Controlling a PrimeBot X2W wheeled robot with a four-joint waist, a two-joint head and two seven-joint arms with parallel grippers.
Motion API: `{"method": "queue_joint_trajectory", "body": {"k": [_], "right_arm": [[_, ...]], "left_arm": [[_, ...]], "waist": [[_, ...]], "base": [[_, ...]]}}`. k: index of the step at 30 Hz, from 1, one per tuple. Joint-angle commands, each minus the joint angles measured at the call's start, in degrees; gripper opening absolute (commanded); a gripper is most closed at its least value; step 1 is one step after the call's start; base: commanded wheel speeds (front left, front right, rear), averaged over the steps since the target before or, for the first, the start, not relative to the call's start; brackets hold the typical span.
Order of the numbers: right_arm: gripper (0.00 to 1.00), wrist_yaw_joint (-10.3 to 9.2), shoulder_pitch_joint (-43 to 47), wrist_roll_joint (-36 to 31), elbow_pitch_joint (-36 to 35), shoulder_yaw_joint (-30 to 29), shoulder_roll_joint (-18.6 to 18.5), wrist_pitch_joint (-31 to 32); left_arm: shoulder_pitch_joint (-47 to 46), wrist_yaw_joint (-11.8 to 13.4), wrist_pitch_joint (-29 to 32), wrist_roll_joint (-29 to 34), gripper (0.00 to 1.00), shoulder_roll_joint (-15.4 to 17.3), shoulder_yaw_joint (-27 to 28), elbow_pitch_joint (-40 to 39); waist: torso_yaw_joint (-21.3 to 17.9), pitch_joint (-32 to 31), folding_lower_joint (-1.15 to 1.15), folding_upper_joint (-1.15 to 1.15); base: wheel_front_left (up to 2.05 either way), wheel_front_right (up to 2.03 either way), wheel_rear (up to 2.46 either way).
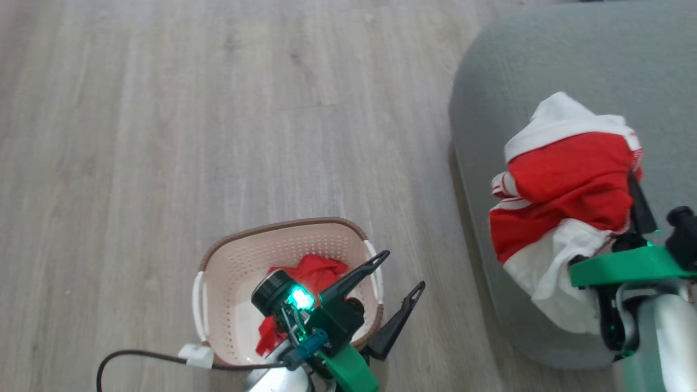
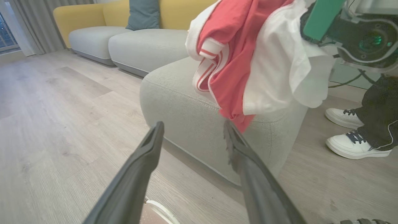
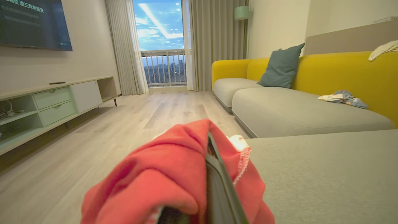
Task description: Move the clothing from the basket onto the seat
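Note:
One red and white garment (image 1: pixel 566 185) hangs bunched from my right gripper (image 1: pixel 634 190), which is shut on it above the near edge of the grey-green seat (image 1: pixel 572 60). In the right wrist view the red cloth (image 3: pixel 168 177) wraps one dark finger (image 3: pixel 217 177), with the seat (image 3: pixel 326 177) to the right. A second red garment (image 1: pixel 313 275) lies in the cream basket (image 1: pixel 228 272) on the floor. My left gripper (image 1: pixel 400 271) is open over the basket's right rim, holding nothing. In the left wrist view its fingers (image 2: pixel 146 161) point at the seat's corner (image 2: pixel 186 102) under the hanging garment (image 2: pixel 248 62).
A person's white shoes (image 2: pixel 357 146) stand on the floor beside the seat. A black cable with a white tag runs from my left arm over the basket's edge. Farther off are a yellow sofa with a teal pillow (image 3: pixel 281 67) and a low TV cabinet (image 3: pixel 53 102). Wood floor (image 1: pixel 218 109) stretches left.

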Motion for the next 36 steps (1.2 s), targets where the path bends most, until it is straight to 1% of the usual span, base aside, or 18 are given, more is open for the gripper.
{"method": "queue_joint_trajectory", "body": {"k": [1, 6, 10, 16, 20, 24, 28, 31, 36], "right_arm": [[0.0, -0.01, -2.87, -0.39, -2.59, 0.56, -0.44, -0.37], [0.0, -0.01, -3.45, -0.57, -3.62, -1.08, -0.67, -0.37], [0.0, -0.01, -3.96, -0.63, -4.62, -3.78, -1.02, -0.37], [0.0, -0.01, -4.41, -0.37, -5.33, -6.63, -0.99, -0.37], [0.0, -0.01, -4.65, -0.24, -5.57, -7.05, -0.57, -0.37], [0.0, -0.01, -4.99, -0.39, -5.7, -7.68, -0.24, -0.37], [0.0, -0.01, -6.25, -0.84, -6.11, -9.58, -0.7, -0.37], [0.0, -0.01, -8.18, -0.5, -5.88, -10.95, -2.4, -0.37], [0.0, -0.01, -14.12, 1.22, -4.12, -14.69, -6.67, -0.37]], "left_arm": [[-1.39, 0.22, -0.28, -0.14, 1.0, -0.55, 1.56, -2.26], [-2.12, 0.18, -0.28, 0.42, 1.0, -0.55, 1.21, -2.45], [-3.15, -0.07, -0.28, 0.93, 1.0, -0.55, 0.43, -2.48], [-4.06, -0.39, -0.28, 1.45, 1.0, -0.55, -0.5, -2.28], [-4.52, -0.68, -0.28, 2.06, 1.0, -0.55, -0.71, -2.08], [-4.85, -0.94, -0.28, 2.66, 1.0, -0.55, -0.82, -1.74], [-5.53, -1.15, -0.28, 3.42, 1.0, -0.55, -1.12, -1.65], [-6.01, -1.27, -0.28, 3.93, 1.0, -0.55, -1.4, -1.67], [-6.44, -1.54, -0.28, 4.72, 1.0, 0.34, -2.34, -1.0]], "waist": [[-1.7, 0.7, 0.0, 0.0], [-6.04, 1.98, 0.0, 0.0], [-10.14, 3.54, 0.0, 0.0], [-14.03, 5.62, 0.0, 0.0], [-16.38, 7.05, 0.0, 0.0], [-17.76, 7.8, 0.0, 0.0], [-18.06, 8.49, 0.0, 0.0], [-17.83, 9.43, 0.0, 0.0], [-17.26, 12.64, 0.0, 0.0]], "base": [[0.0, 0.0, 0.0], [0.0, 0.0, 0.0], [0.0, 0.0, 0.0], [0.0, 0.0, 0.0], [0.0, 0.0, 0.0], [0.0, 0.0, 0.0], [0.0, 0.0, 0.0], [0.0, 0.0, 0.0], [0.0, 0.0, 0.0]]}}
